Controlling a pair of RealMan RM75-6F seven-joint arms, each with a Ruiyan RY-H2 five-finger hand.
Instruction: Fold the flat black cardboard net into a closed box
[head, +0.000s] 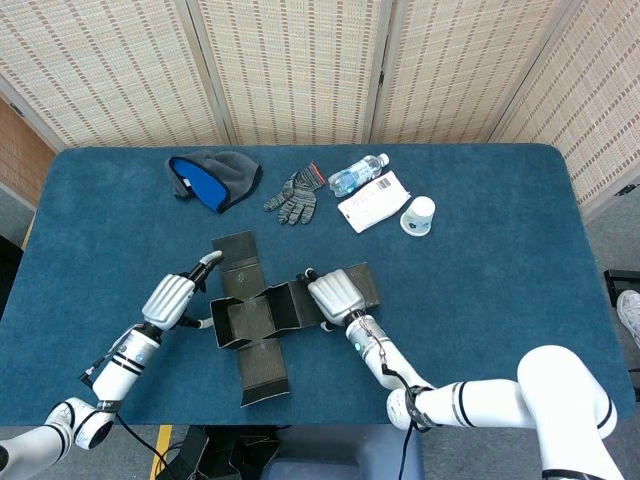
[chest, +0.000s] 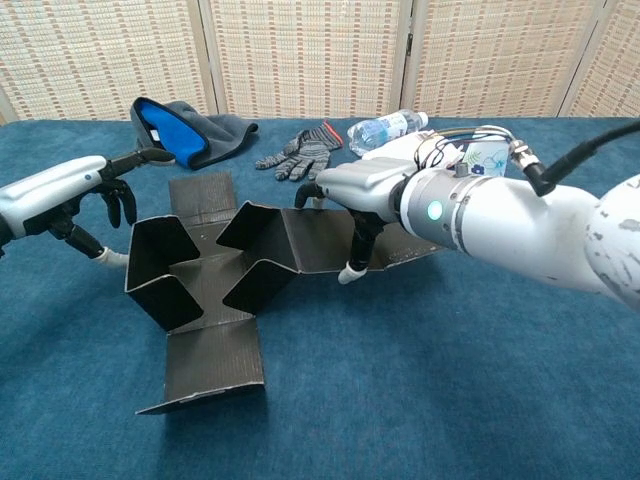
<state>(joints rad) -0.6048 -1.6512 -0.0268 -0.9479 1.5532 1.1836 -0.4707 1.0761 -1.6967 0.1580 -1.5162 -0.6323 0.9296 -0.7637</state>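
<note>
Table layout, cardboard net at front centre
Cardboard net (head: 258, 316) is flanked by left hand (head: 170, 298) and right hand (head: 335, 295); behind it, left to right, are ranged hat (head: 211, 177), glove (head: 292, 197), bottle (head: 357, 174), packet (head: 372, 201), cup (head: 418, 215).

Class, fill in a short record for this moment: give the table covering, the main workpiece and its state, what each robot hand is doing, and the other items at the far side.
table covering: blue cloth
workpiece: black cardboard net, partly folded, side panels raised, not closed
left hand: at the net's left raised panel; contact unclear
right hand: on the net's right side, fingers down on the cardboard
far side: grey and blue hat, grey glove, water bottle, white packet, white cup
</note>
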